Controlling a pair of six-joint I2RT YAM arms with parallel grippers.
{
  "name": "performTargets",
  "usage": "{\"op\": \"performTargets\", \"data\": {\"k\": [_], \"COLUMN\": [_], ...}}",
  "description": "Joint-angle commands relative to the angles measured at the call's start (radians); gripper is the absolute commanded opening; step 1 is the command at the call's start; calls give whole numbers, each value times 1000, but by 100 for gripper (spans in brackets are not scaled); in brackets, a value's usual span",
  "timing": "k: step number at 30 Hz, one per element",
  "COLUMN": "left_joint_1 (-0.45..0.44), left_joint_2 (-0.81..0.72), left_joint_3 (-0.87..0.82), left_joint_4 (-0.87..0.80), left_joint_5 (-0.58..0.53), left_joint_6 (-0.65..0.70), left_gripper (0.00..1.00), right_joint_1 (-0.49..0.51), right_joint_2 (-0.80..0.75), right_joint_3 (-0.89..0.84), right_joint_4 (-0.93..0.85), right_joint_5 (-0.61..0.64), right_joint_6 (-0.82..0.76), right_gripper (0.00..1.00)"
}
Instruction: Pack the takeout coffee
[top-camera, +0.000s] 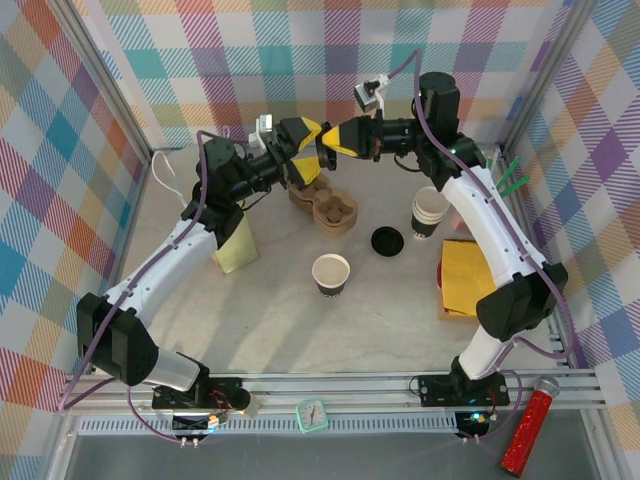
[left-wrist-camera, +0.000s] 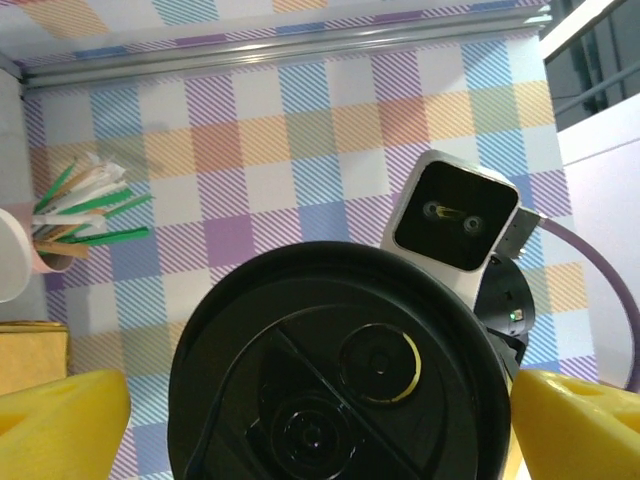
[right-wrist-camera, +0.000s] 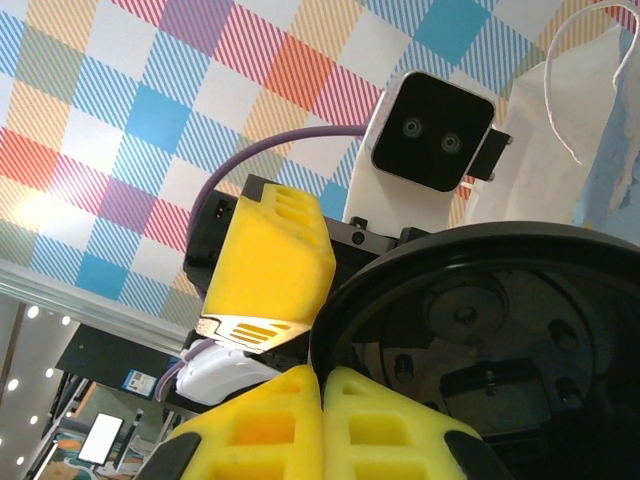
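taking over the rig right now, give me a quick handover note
Right gripper: shut on the rim of a black lid, held in the air between the arms.
Left gripper: open, fingers either side of that lid, not gripping.
Paper cup: upright on the table, no lid on. A second black lid lies beside it, apart.
Done: nothing packed.
Left: lid the cup, then put it in the bag.

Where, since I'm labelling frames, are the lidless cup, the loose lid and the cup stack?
lidless cup (top-camera: 331, 268): top view, inside its open mouth.
loose lid (top-camera: 387, 240): top view, its centre.
cup stack (top-camera: 428, 214): top view, its pale side wall.
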Motion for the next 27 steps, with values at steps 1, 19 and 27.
{"op": "performTargets", "data": {"k": [1, 19, 27], "left_joint_1": [2, 36, 36], "left_joint_2": [9, 1, 0], "left_joint_3": [-28, -89, -103], "left_joint_4": [137, 259, 304], "left_joint_5": [45, 22, 4], "left_joint_6": [-76, -161, -187], "left_gripper": [95, 88, 90], "right_joint_1": [3, 2, 2], "right_joint_2": [9, 34, 29], "right_joint_3": [39, 40, 30], "right_joint_4": [92, 202, 205], "right_joint_5": [-34, -44, -43], "right_joint_6": [37, 133, 134], "right_gripper": [5, 5, 4]}}
